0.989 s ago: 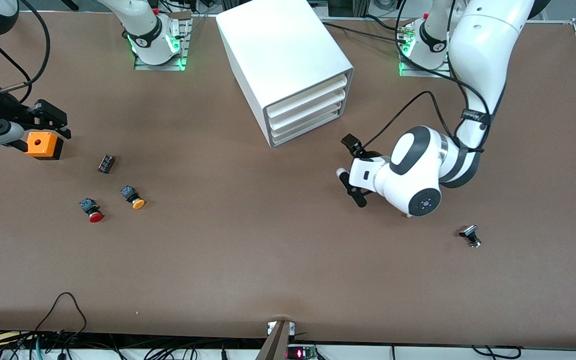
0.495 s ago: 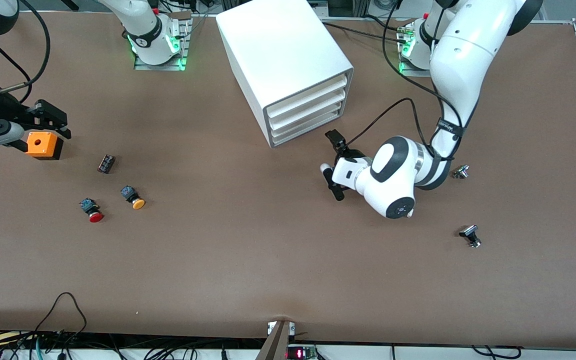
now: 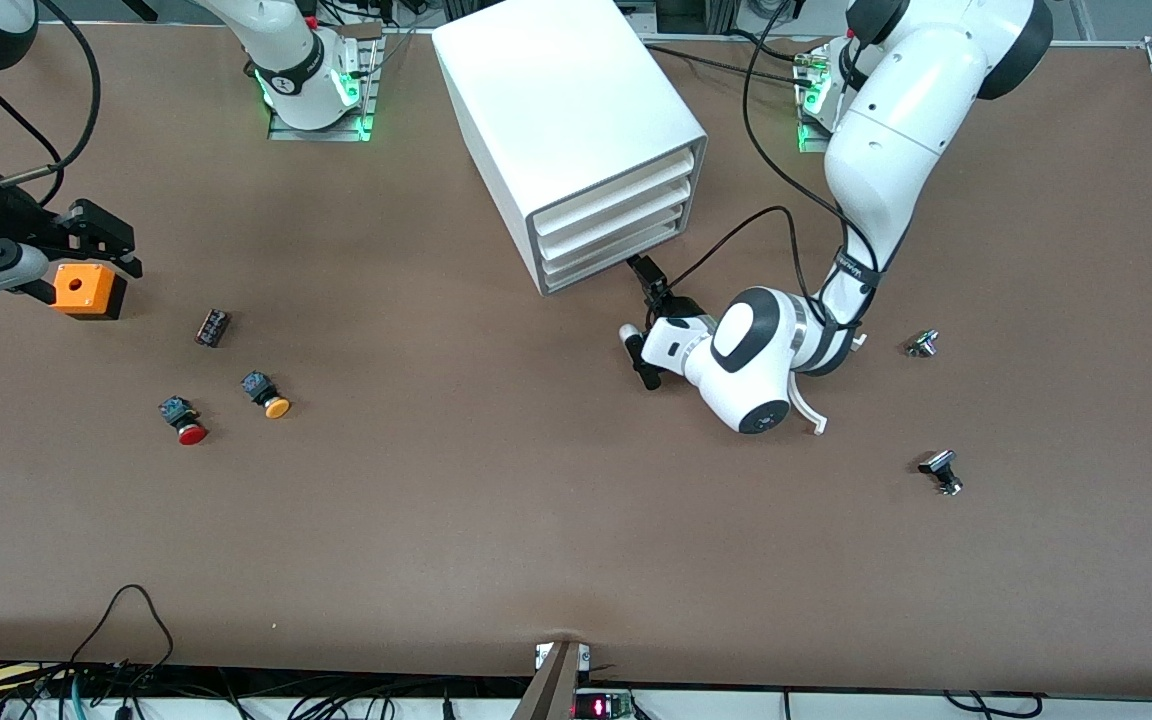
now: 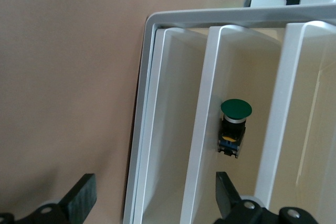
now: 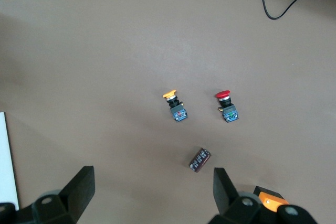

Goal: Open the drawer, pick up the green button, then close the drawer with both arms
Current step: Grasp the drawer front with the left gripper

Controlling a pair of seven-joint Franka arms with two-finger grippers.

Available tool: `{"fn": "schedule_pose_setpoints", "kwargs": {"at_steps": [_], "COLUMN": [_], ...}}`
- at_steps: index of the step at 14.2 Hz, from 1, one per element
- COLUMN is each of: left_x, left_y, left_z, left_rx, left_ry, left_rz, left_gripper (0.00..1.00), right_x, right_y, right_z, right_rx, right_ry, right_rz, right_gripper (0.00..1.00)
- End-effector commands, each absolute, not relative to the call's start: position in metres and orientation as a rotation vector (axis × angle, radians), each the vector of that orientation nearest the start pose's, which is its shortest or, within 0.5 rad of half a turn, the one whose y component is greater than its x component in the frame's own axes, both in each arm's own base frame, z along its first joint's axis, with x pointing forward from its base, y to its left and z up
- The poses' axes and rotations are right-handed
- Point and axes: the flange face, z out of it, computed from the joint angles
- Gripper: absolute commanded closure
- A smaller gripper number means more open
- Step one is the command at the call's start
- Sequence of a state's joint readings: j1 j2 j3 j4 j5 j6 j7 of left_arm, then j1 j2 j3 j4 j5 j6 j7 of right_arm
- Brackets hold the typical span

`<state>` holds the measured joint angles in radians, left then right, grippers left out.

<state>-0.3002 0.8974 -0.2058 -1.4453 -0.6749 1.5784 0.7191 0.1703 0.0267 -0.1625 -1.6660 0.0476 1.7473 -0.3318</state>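
The white cabinet [image 3: 566, 110] stands at the robots' side of the table with all three drawers pushed in. The lowest drawer [image 3: 616, 262] is shut. My left gripper [image 3: 641, 315] is open, low over the table and close in front of the cabinet. In the left wrist view, the gripper [image 4: 153, 198] straddles the grey rim [image 4: 137, 129] and the lowest drawer's edge [image 4: 176, 129]. The green button [image 4: 235, 124] lies inside a drawer; I cannot tell which. My right gripper [image 3: 101, 245] waits open over the right arm's end of the table and also shows in the right wrist view [image 5: 151, 190].
An orange box [image 3: 88, 290] sits under the right gripper. Near it lie a dark cylinder [image 3: 213, 327], an orange-yellow button [image 3: 266, 393] and a red button [image 3: 186, 420]. Two small metal parts [image 3: 923, 344] [image 3: 941, 472] lie at the left arm's end.
The left arm has swung toward the cabinet, bringing its open gripper close to the drawer fronts. One small metal part came out from under the arm. The right arm has not moved.
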Motion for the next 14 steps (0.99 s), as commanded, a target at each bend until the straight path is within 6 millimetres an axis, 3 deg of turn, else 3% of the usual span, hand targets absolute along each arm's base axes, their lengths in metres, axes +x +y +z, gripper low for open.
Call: {"fn": "schedule_pose_setpoints", "kwargs": {"at_steps": [1, 10, 14], "left_x": [0.532, 0.519, 0.502], "left_y": [-0.357, -0.368, -0.379], "left_z": [0.147, 0.151, 0.15], "left_rx": [1.88, 1.808, 1.765], "left_ry": [-0.935, -0.921, -0.916], "left_rz": [-0.739, -0.736, -0.757], "left_gripper": [0.0, 0.0, 0.0], "right_x": [0.577, 0.577, 0.577], "right_y": [0.009, 0.009, 0.009], "right_z": [0.585, 0.585, 0.585], "right_rx": [-3.066, -3.066, -3.066], "right_ry": [-0.495, -0.495, -0.495], "right_rz": [-0.091, -0.094, -0.094], "right_gripper": [0.0, 0.0, 0.0]}}
